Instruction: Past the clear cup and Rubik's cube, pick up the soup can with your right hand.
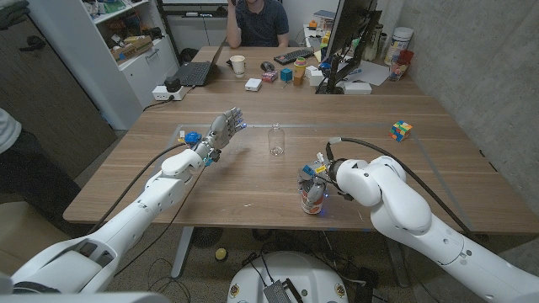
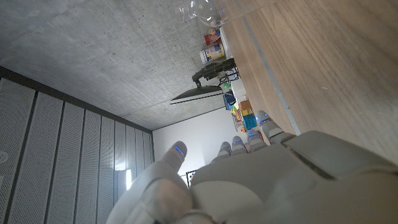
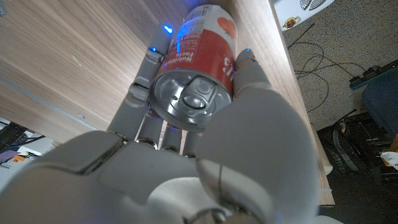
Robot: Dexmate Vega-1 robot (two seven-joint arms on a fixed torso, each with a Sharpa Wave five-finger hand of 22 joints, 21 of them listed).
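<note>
The soup can [image 1: 313, 202], red and white with a silver pull-tab lid [image 3: 189, 99], stands near the table's front edge, right of middle. My right hand [image 1: 315, 178] wraps it from above and behind; in the right wrist view my fingers [image 3: 144, 68] lie along one side and the thumb [image 3: 245, 68] on the other. The clear cup [image 1: 276, 140] stands upright at mid-table, farther back. The Rubik's cube [image 1: 401, 130] lies at the far right. My left hand [image 1: 221, 135] is raised at the left with fingers spread, holding nothing, its back [image 2: 261, 180] seen in the left wrist view.
A small blue fitting sits on my left wrist. A second table behind holds a laptop [image 1: 195, 72], a paper cup [image 1: 238, 64], a monitor [image 1: 347, 34] and clutter. A person [image 1: 259, 21] sits beyond it. A black cable [image 1: 396, 160] loops over my right arm.
</note>
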